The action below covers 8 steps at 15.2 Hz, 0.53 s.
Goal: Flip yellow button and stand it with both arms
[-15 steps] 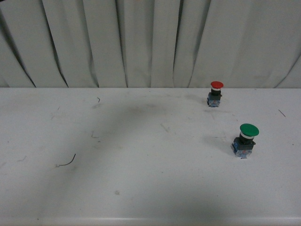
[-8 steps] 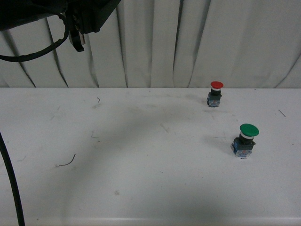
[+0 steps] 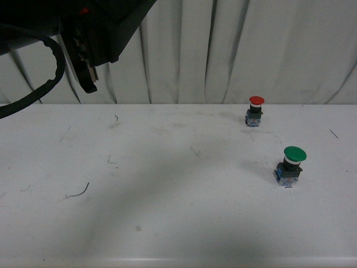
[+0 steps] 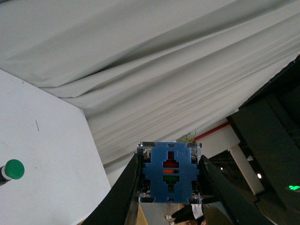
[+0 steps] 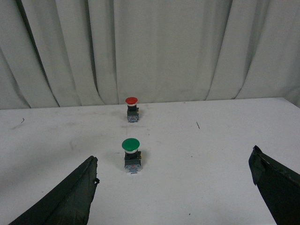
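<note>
- Left gripper [image 4: 169, 190] clamped on the yellow button [image 4: 169, 171]. Only its blue contact block shows between the fingers; the cap is hidden.
- Left arm [image 3: 95, 22] high over the far-left side of the table [image 3: 167, 184], the button off the surface.
- Right gripper [image 5: 173, 187] spread wide, nothing held.
- Red button [image 3: 256, 110] upright at far right. Green button [image 3: 291, 164] upright nearer, well apart from it.

L arm [image 3: 95, 33] high top-left; red btn [image 3: 256, 110], green btn [image 3: 291, 164] upright at right, apart.
</note>
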Available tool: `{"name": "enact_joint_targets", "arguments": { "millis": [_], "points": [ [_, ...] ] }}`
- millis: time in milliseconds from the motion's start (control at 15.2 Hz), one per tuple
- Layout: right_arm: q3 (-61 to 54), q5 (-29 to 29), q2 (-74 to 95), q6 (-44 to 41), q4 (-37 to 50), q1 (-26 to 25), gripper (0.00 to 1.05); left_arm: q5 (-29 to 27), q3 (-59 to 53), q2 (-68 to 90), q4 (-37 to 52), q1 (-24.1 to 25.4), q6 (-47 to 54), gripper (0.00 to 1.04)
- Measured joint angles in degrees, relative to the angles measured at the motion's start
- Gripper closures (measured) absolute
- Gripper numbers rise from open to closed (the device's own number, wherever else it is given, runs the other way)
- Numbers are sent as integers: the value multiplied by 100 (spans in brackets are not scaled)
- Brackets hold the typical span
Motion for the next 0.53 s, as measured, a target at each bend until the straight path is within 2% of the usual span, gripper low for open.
{"name": "enact_joint_targets", "arguments": {
  "millis": [131, 197, 394, 525],
  "points": [
    [0, 0, 0, 0, 2, 0, 6, -46, 0, 0, -37, -24, 13, 74],
    [0, -173, 157, 240, 367, -96, 6, -85, 0, 0, -120, -81, 39, 74],
    [46, -885, 2142, 833, 2441, -855, 6, -149, 11, 4, -291, -155, 142, 74],
    [643, -1226, 4205, 1069, 4374, -1104, 6, -251, 48, 7, -354, -155, 208, 74]
  ]
}}
